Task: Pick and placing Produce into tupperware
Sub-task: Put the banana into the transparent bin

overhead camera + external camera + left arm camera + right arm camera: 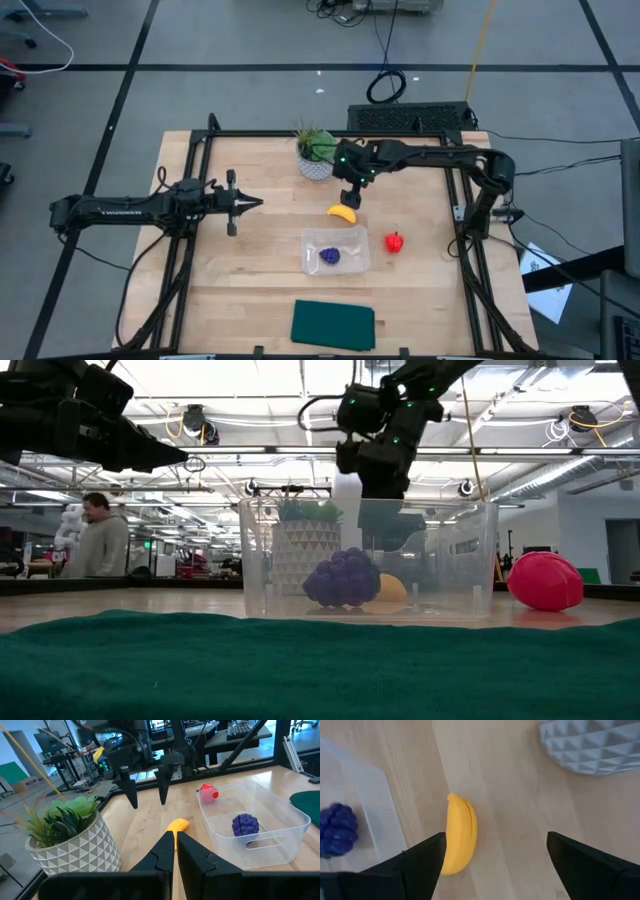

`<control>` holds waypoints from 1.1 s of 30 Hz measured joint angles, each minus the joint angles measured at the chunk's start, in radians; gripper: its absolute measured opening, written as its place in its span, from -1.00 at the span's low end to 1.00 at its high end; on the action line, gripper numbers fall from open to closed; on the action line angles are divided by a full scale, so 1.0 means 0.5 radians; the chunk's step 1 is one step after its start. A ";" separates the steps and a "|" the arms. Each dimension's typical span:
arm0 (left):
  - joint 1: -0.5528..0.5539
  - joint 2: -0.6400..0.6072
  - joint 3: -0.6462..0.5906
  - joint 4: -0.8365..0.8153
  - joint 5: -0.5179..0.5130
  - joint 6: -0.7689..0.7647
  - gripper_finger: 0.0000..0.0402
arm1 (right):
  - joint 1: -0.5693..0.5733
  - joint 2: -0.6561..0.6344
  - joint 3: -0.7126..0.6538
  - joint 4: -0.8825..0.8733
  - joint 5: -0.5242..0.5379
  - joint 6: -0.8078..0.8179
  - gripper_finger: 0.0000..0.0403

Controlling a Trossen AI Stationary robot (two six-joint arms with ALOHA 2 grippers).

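The yellow banana (343, 212) lies on the wooden table just beyond the far side of the clear tupperware (358, 264). The purple item (330, 257) rests inside the tupperware on its floor. The red fruit (396, 242) sits on the table to the tupperware's right. My right gripper (495, 855) hangs open above the banana (460, 834), slanting down, with the banana near one of its fingertips and clear of both. My left gripper (175, 845) waits shut over the table's left part, pointing level toward the banana (176, 825).
A potted plant (316, 155) in a white pot stands just beyond the banana, close to my right gripper. A dark green cloth (333, 324) lies at the near edge. A person (100, 540) stands in the room behind the table.
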 joint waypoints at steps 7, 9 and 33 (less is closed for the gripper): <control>0.000 0.000 0.000 -0.002 0.000 0.001 -0.87 | 0.012 0.141 0.110 -0.100 -0.002 -0.045 0.67; 0.000 0.000 0.000 -0.002 0.001 0.001 -0.87 | 0.018 0.166 0.110 -0.099 0.000 -0.058 0.67; 0.000 0.000 0.000 -0.020 0.000 0.012 -0.87 | 0.111 0.236 0.109 -0.042 0.004 -0.045 0.67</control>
